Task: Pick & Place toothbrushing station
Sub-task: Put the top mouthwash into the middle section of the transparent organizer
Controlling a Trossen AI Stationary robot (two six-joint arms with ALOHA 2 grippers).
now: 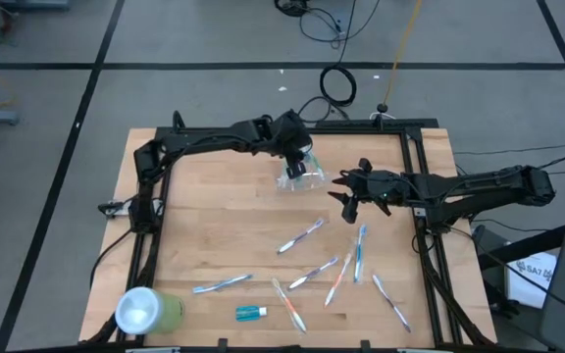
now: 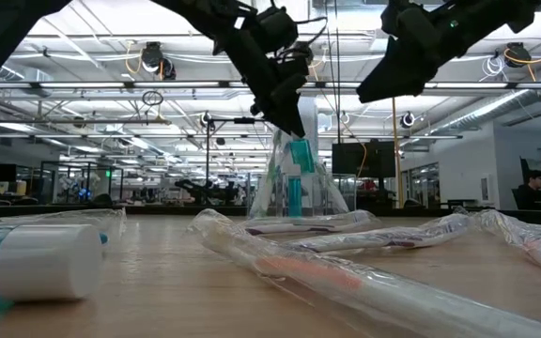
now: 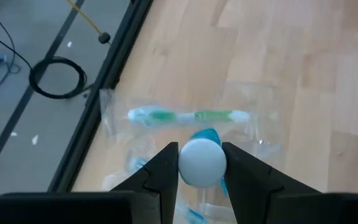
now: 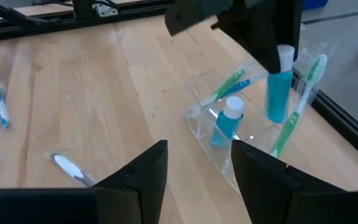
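The toothbrushing station (image 4: 211,127), a small clear plastic cup, stands on the table at the far middle; it also shows in the high view (image 1: 300,179) and the low view (image 2: 319,199). It holds green toothbrushes (image 4: 229,87) and a small blue tube with a white cap (image 4: 229,121). My left gripper (image 3: 201,158) is right above it, shut on a second blue toothpaste tube (image 4: 278,93). My right gripper (image 4: 197,165) is open and empty, to the right of the station (image 1: 341,194). My left gripper pinches the tube's white round cap (image 3: 201,163) between its two fingers, at the tube's top end. The fingers come from above, pointing down. The tube hangs upright below them (image 4: 277,102), its lower end at the station's open top; I cannot tell whether it touches the station.
Several wrapped toothbrushes (image 1: 302,235) lie spread over the table's near right half. A small blue tube (image 1: 251,312) lies near the front edge. A larger light-green cup (image 1: 147,312) stands upright at the near left corner. A black frame (image 1: 415,147) borders the table.
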